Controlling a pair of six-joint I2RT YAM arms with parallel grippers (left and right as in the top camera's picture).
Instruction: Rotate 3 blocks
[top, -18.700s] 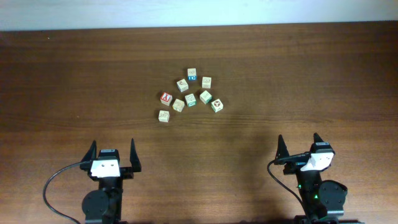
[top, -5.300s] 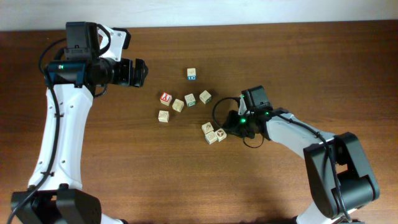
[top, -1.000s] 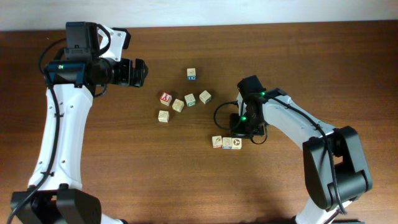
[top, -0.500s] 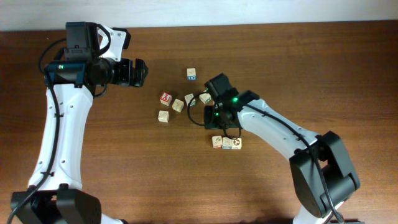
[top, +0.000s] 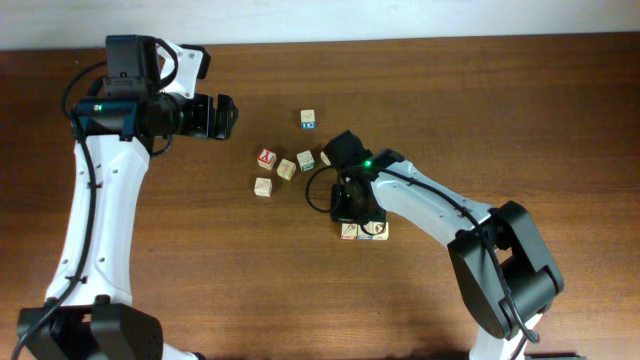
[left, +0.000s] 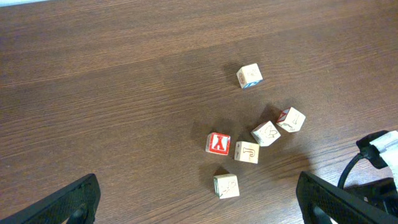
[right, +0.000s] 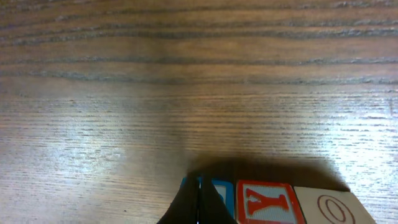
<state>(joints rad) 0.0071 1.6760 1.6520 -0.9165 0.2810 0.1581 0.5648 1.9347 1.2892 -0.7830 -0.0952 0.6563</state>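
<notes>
While I am holding the right gripper (top: 352, 214) low with its jaws pinched together on nothing, its tip is sitting at the left end of the three blocks (top: 366, 232), which are lying in a tight row running side to side on the table (top: 520, 120). In the wrist view the row is stretching rightward from the fingertips (right: 190, 208), Y block (right: 262, 201) just beside them. The left gripper (top: 226, 117) is hanging wide open, well apart, so I am judging the right arm nearer.
</notes>
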